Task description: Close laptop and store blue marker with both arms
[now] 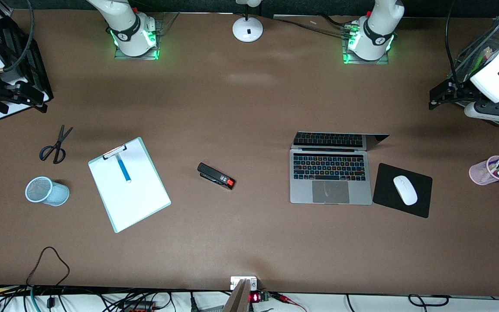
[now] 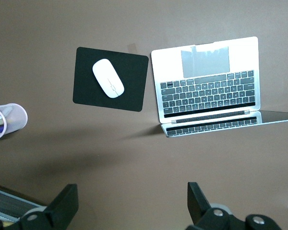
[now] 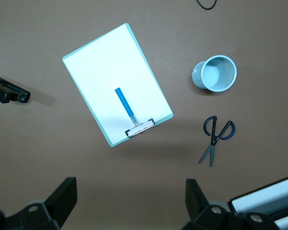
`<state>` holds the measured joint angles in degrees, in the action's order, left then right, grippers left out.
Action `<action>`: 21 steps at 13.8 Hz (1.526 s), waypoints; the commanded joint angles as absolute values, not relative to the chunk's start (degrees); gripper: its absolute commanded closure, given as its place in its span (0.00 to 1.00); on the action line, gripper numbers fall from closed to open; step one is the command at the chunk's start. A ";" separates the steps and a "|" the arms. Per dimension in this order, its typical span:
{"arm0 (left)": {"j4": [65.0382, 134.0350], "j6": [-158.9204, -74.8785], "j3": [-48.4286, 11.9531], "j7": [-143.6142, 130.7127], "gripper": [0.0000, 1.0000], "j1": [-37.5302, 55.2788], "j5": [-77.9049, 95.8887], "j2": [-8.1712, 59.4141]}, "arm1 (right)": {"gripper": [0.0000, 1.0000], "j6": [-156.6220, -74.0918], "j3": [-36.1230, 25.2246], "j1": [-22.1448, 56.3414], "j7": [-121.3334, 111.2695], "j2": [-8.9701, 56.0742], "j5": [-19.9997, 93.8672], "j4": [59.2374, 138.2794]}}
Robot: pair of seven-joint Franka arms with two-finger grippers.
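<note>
1. Nearest the front camera lies the white clipboard (image 1: 129, 184), toward my right arm's end of the desk (image 1: 249, 242), and the blue marker (image 1: 124, 169) rests on it, pointing at the clip. It is not stored yet.
2. Just beside the clipboard, farther toward that end of the desk, a pale blue mesh cup (image 1: 46, 191) stands upright. I judge that is where the marker should go, though the pink cup (image 1: 490, 170) of pens at the left arm's end is another candidate.
3. Toward my left arm's end sits the laptop (image 1: 331, 177), lid up, keys showing, so closing it is still to do. A black mouse pad (image 1: 403, 190) with a white mouse (image 1: 405, 190) lies just beside it.
4. Mid-desk there's a black stapler (image 1: 215, 176); a pair of scissors (image 1: 56, 145) lies farther from the camera than the mesh cup. Neither matters to the job.
5. Now my tools. The left tool (image 2: 129, 206) hangs high over bare desk close to the laptop's lid, fingers spread wide, gripping nothing.
6. The right tool (image 3: 129, 206) hangs over bare desk by the clipboard's clip end, equally wide, touching nothing.
7. My call: nothing is done yet; both steps remain.
</note>
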<state>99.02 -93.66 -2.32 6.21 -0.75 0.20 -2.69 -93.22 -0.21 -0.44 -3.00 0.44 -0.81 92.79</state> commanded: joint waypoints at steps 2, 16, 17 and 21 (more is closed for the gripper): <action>98.61 -92.81 -2.20 7.21 0.00 -0.79 -0.70 -3.16 | 0.00 -93.16 -0.09 -0.53 -3.08 -0.35 0.18 93.34; 96.68 -92.46 -2.20 7.29 0.04 -0.70 -0.62 0.43 | 0.00 -94.13 -0.09 -0.26 -3.95 1.84 0.17 95.36; 96.42 -92.37 -2.20 7.38 0.17 -0.79 -0.62 1.48 | 0.00 -94.74 -0.09 -0.09 -3.96 2.45 0.09 95.54; 96.42 -91.50 -2.20 7.03 0.73 -0.88 -0.35 1.49 | 0.00 -99.65 -0.09 1.05 -4.04 3.95 0.09 98.25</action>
<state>98.55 -93.37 -2.26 6.21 -0.81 0.20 0.72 -97.10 -0.01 0.50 -3.12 3.99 -0.80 96.23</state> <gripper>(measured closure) 0.308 0.000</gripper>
